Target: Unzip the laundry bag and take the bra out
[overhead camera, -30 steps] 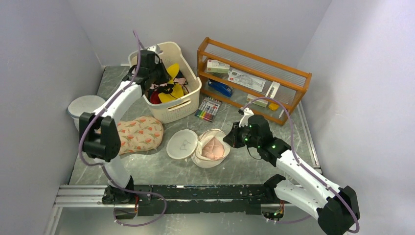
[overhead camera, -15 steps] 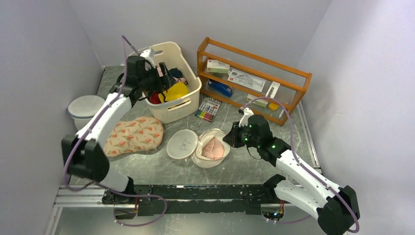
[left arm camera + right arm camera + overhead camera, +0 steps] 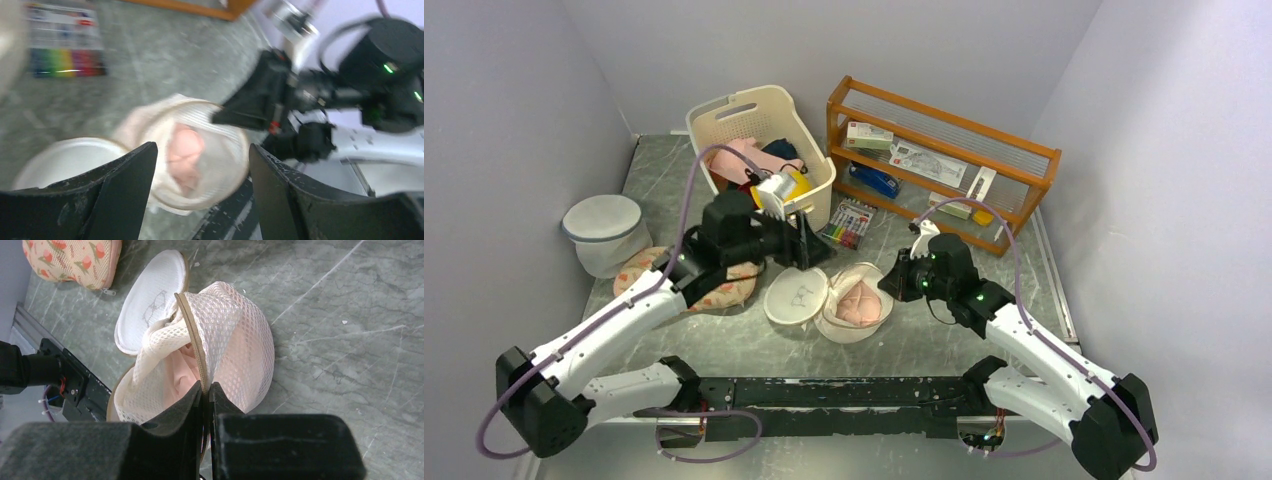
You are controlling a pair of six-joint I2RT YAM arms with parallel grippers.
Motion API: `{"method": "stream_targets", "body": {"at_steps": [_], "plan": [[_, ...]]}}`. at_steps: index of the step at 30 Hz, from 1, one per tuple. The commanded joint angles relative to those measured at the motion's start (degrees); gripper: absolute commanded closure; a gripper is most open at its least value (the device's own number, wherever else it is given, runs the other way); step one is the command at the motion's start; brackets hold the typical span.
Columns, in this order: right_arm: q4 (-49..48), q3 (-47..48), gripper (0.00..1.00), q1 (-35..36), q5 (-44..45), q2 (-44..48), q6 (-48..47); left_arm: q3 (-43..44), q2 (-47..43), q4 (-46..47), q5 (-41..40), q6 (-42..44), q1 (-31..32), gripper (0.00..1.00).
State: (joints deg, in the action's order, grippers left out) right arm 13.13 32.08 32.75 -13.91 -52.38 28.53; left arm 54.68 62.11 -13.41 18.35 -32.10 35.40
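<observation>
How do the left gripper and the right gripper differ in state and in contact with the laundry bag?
The left gripper is open; the right gripper is shut. The left hangs above the laundry bag, holding nothing; the right pinches its tan rim. Both face the unzipped bag, where the pink bra shows.

Open laundry bag (image 3: 235,335), rim pinched in right tool (image 3: 206,388), pink bra (image 3: 184,374) inside; floral pouch (image 3: 75,260) beyond

Spread on the grey marbled counter (image 3: 944,345): cream basket (image 3: 724,112) and wooden rack (image 3: 944,122) at the back, marker pack (image 3: 849,222) just before them, white mesh bag (image 3: 604,232) far left, floral pouch (image 3: 734,285) nearby, laundry bag (image 3: 856,305) unzipped at centre.
</observation>
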Motion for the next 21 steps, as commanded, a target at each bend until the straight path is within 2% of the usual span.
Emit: {"method": "stream_targets", "body": {"at_steps": [1, 6, 10, 17, 21], "plan": [[-0.68, -0.88, 0.92, 0.29, -0.42, 0.60, -0.11, -4.05, -1.22, 7.76, -5.87, -3.63, 10.31, 0.22], [-0.74, -2.13, 0.92, 0.36, -1.23, 2.19, 1.22, -8.07, 4.70, 11.49, -11.10, -3.76, 21.12, 0.25], [-2.05, -4.28, 0.91, 0.38, -4.07, 2.97, 2.82, -6.46, 11.34, 11.92, -16.17, -2.61, 27.78, 0.35], [-5.04, -7.90, 0.91, 0.63, -8.35, 3.00, 5.39, -10.63, 18.68, 13.97, -19.21, -6.25, 30.87, 0.55], [-6.01, -9.65, 0.91, 1.19, -8.88, 2.71, 6.26, -13.80, 18.54, 13.17, -21.31, -8.56, 33.02, 0.61]]}}
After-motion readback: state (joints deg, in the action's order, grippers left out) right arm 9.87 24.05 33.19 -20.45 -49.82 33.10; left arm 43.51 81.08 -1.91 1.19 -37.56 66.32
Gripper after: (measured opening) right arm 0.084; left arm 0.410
